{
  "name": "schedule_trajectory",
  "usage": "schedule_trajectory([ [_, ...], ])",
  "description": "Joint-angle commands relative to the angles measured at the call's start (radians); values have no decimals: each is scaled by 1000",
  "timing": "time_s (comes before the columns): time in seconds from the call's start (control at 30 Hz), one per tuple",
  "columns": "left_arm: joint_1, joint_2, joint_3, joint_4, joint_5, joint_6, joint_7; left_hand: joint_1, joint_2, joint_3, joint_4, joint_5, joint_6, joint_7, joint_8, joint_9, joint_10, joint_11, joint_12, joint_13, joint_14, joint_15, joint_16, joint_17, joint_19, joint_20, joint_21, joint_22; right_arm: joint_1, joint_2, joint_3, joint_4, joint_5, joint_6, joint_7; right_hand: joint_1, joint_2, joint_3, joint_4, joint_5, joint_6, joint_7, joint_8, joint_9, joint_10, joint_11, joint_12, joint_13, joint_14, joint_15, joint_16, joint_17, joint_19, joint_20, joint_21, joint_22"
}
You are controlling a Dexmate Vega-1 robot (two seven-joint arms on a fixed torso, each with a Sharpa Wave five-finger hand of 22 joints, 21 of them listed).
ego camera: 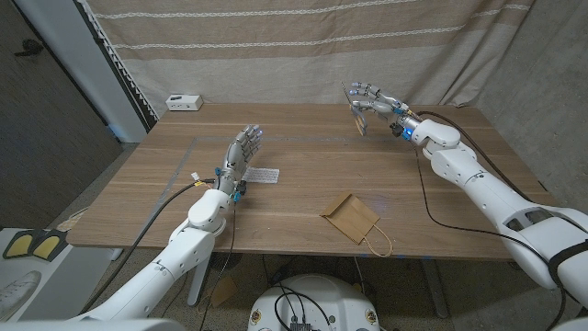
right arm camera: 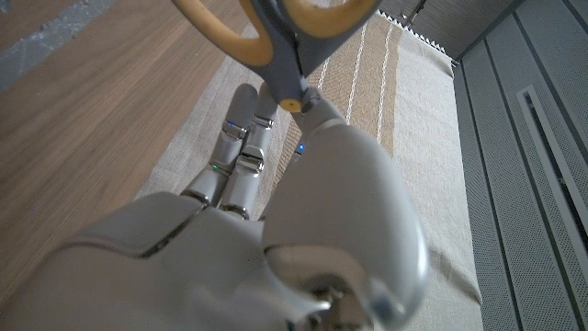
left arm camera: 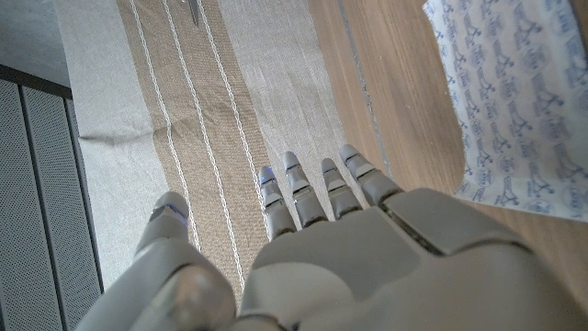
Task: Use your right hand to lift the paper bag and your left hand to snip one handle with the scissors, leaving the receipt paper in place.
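The brown paper bag [ego camera: 349, 216] lies flat near the table's front edge, its cord handle [ego camera: 378, 244] toward the edge. The white receipt paper [ego camera: 262, 175] [left arm camera: 514, 101] lies left of the middle. My left hand [ego camera: 241, 156] [left arm camera: 367, 267] stands just left of the receipt with fingers apart and holds nothing. At the back right, my right hand [ego camera: 374, 97] [right arm camera: 276, 230] is raised above the table and holds the scissors [ego camera: 357, 115]. Their yellow and grey handles [right arm camera: 276, 37] sit at its fingertips. The bag is far from both hands.
A small white box [ego camera: 185, 102] sits at the table's back left corner. A striped curtain [ego camera: 303, 46] hangs behind the table. Black cables [ego camera: 427, 198] run along both arms over the table.
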Motion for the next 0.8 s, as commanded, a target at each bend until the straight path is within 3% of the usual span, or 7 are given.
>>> schedule_trajectory([
  [0.03, -5, 2, 4, 0, -1, 9, -2, 0, 0, -4, -2, 3, 6, 0, 1, 2, 8, -1, 6, 3, 9, -176, 1, 5, 7, -149, 3, 2, -5, 20, 19, 21, 62, -42, 33, 10, 10, 12, -5, 4, 7, 1, -2, 0, -6, -2, -4, 1, 41, -207, 3, 268, 13, -110, 3, -3],
  [0.6, -11, -1, 8, 3, -2, 15, -3, 0, 1, -5, -2, 3, 7, 0, 1, 2, 9, -2, 6, 3, 9, -176, 1, 5, 7, -149, 3, 3, -15, 47, 45, 43, 121, -77, 50, 0, 3, 10, -1, 2, 9, -2, -14, -4, -26, -7, -23, -6, 41, -206, 2, 267, -7, -118, 4, -12],
  [0.8, -15, 0, 8, 2, -1, 18, -3, 0, 1, -6, -2, 3, 7, 2, 1, 3, 10, -2, 6, 3, 10, -176, 1, 5, 7, -149, 3, 3, -11, 73, 78, 73, 200, -127, 101, -1, 3, 10, -1, 2, 11, -3, -16, -6, -24, -7, -26, -8, 43, -206, 3, 267, -10, -121, 9, -11],
])
